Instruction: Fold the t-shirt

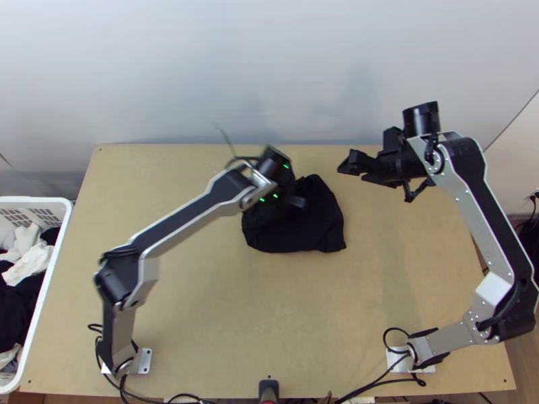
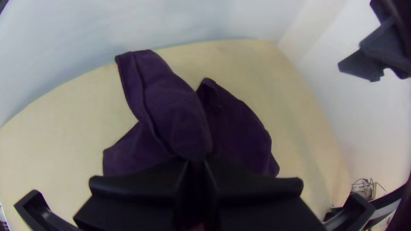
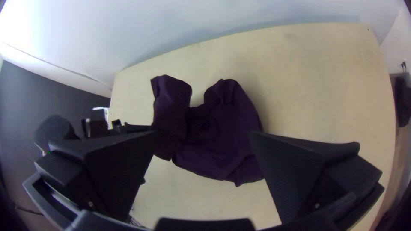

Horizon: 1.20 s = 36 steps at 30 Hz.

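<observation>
Black t-shirt (image 1: pixel 296 236): bunched on the wooden surface (image 1: pixel 202 323), beyond its middle toward the wall (image 1: pixel 269 67), neither spread nor folded. A narrow strip of cloth (image 2: pixel 147 72) juts toward the wall beside a peaked corner (image 3: pixel 227 92).

Left end effector (image 2: pixel 197 169): clamped over the heap, pinching a gathered ridge of the fabric. How many layers it has caught, the views cannot tell. If more than one, a lift would likely bring up the whole heap rather than open it.

Right end effector (image 1: pixel 352 173): its fingers stand spread, above the surface and apart from the cloth, gripping nothing. With only one side pinched, a pull could drag the garment along or let it slip free.

Strip and corner: a tempting second hold, but a risky one. The gap between them is small, so a hurried approach could bring the two end effectors into collision.

Dark fabric: hems and layers blend together, and the wrong edge might be taken. Any fold laid over this heap would probably trap creases or a tucked-under sleeve; spreading should come first.
</observation>
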{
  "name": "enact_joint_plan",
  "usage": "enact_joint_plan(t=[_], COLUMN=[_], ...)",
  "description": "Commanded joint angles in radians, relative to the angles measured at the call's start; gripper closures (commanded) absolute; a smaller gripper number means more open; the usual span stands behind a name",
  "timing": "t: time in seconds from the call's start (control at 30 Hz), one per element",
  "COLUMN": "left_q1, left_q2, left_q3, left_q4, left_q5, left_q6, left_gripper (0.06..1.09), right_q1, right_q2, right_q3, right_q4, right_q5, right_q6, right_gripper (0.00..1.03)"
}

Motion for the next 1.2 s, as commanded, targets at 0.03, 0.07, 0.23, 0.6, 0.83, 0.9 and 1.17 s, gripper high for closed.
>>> enact_joint_plan(t=[0.03, 0.07, 0.23, 0.6, 0.83, 0.9, 1.17], left_q1=[-0.061, -0.067, -0.076, -0.087, -0.024, 0.016, 0.153], left_q2=[0.138, 0.144, 0.18, -0.013, -0.26, -0.349, -0.625], left_q3=[0.08, 0.086, 0.155, 0.298, 0.142, 0.014, -0.337], left_q4=[0.019, 0.028, 0.071, -0.211, -0.433, -0.426, -0.395], left_q5=[-0.015, -0.015, -0.022, 0.004, -0.002, -0.012, -0.068], left_q6=[-0.037, -0.043, -0.058, -0.069, -0.044, -0.04, -0.046], left_gripper=[1.04, 1.04, 0.61, 0.1, 0.1, 0.1, 0.1], right_q1=[-0.024, -0.024, -0.024, 0.021, 0.165, 0.211, 0.394], right_q2=[-0.054, -0.058, -0.075, -0.107, -0.026, 0.012, 0.224], right_q3=[-0.061, -0.072, -0.104, -0.231, -0.185, -0.17, -0.162], right_q4=[0.002, 0.002, 0.002, 0.132, 0.167, 0.186, 0.298], right_q5=[0.004, 0.004, 0.004, 0.05, 0.05, 0.05, 0.068], right_q6=[0.002, 0.001, -0.001, -0.011, 0.002, 0.001, -0.004], right_gripper=[0.04, 0.04, 0.04, 0.04, 0.04, 0.04, 0.04])
